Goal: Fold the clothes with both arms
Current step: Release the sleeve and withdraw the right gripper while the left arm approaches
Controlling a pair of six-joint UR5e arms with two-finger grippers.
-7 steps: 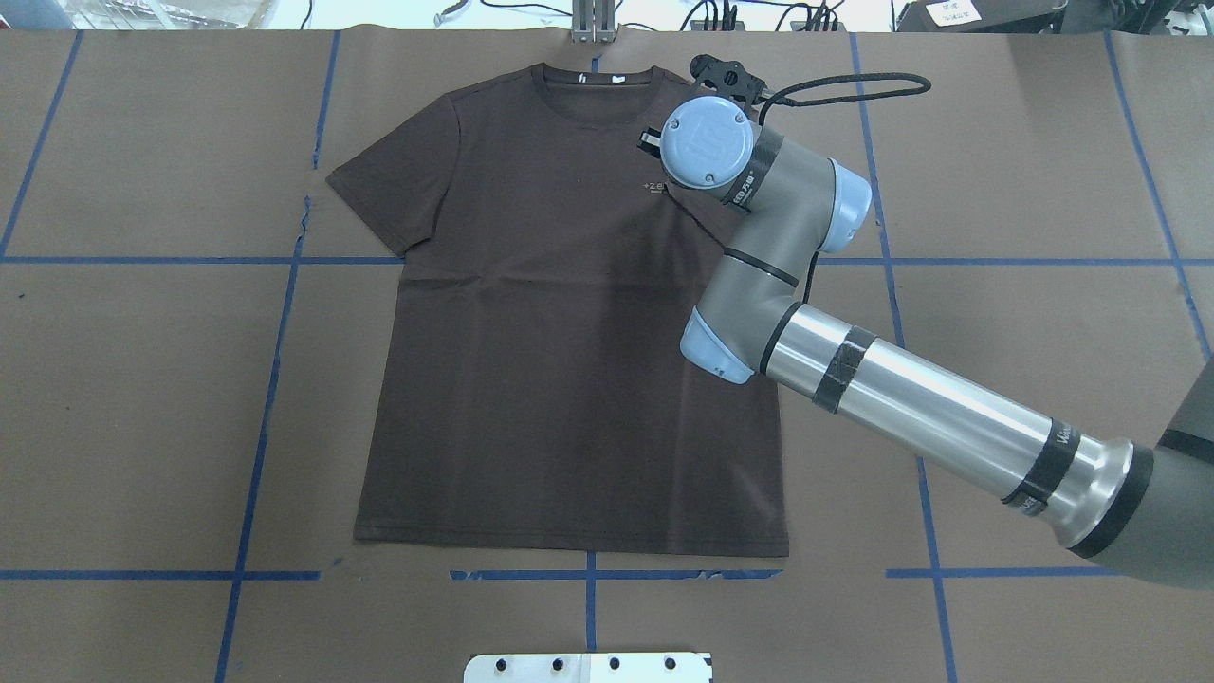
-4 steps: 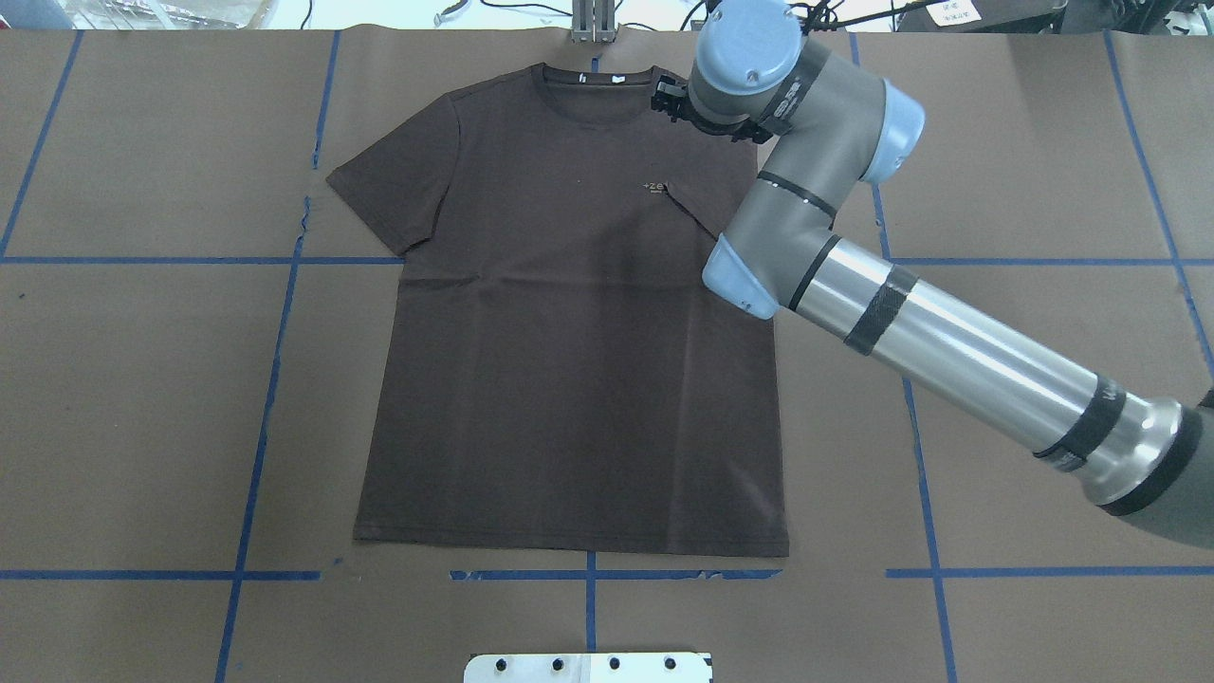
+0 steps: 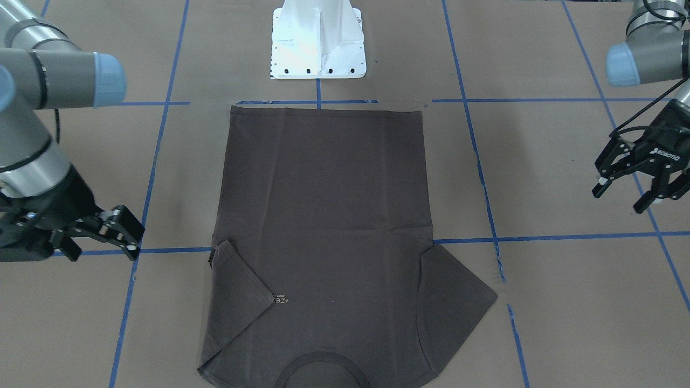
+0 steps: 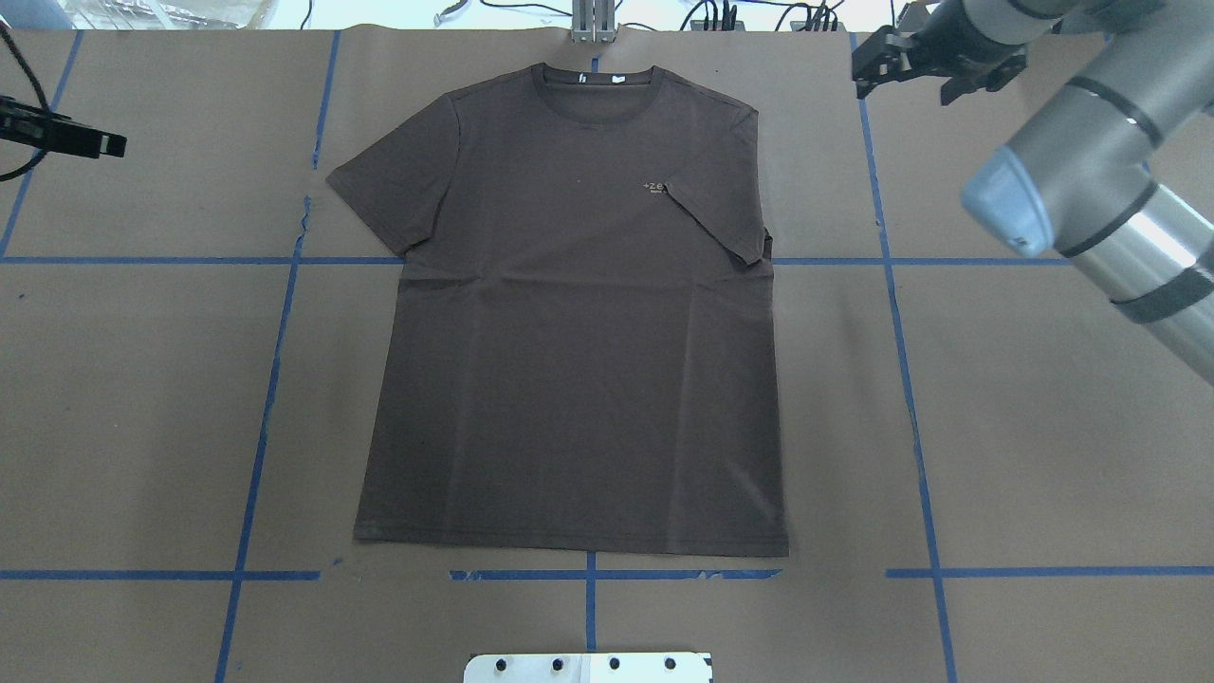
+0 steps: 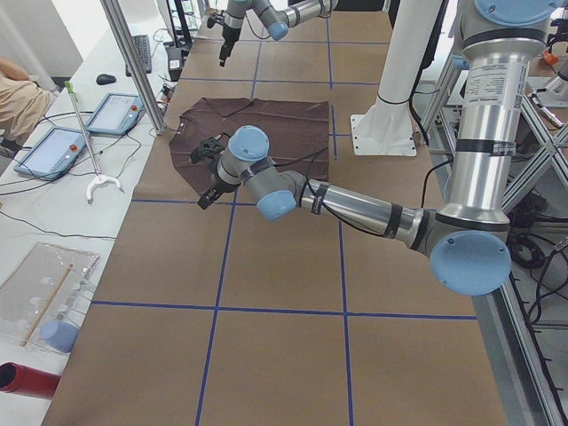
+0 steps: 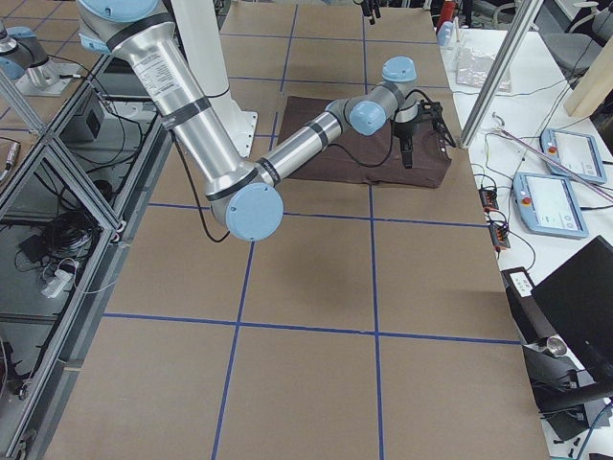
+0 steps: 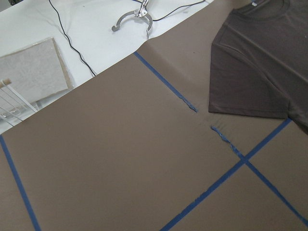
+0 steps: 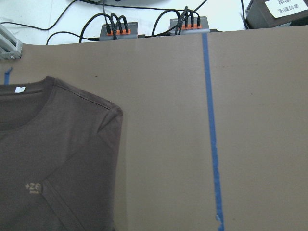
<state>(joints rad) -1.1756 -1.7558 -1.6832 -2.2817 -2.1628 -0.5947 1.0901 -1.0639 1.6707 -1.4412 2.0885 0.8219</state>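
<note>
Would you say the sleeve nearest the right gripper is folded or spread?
Folded: the sleeve lies turned in over the chest, beside the lettering.

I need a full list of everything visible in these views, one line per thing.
T-shirt: one, dark brown, flat at table centre, one sleeve folded inward.
Table cover: one, brown with blue tape lines, under the T-shirt.
Pedestal base: one, white, at the robot's table edge.
Tablets: two, grey, on the white side bench.
Grabber tool: one, white, beside the tablets.
Left gripper: one, black, open, clear of the T-shirt.
Right gripper: one, black, open, clear of the T-shirt.
</note>
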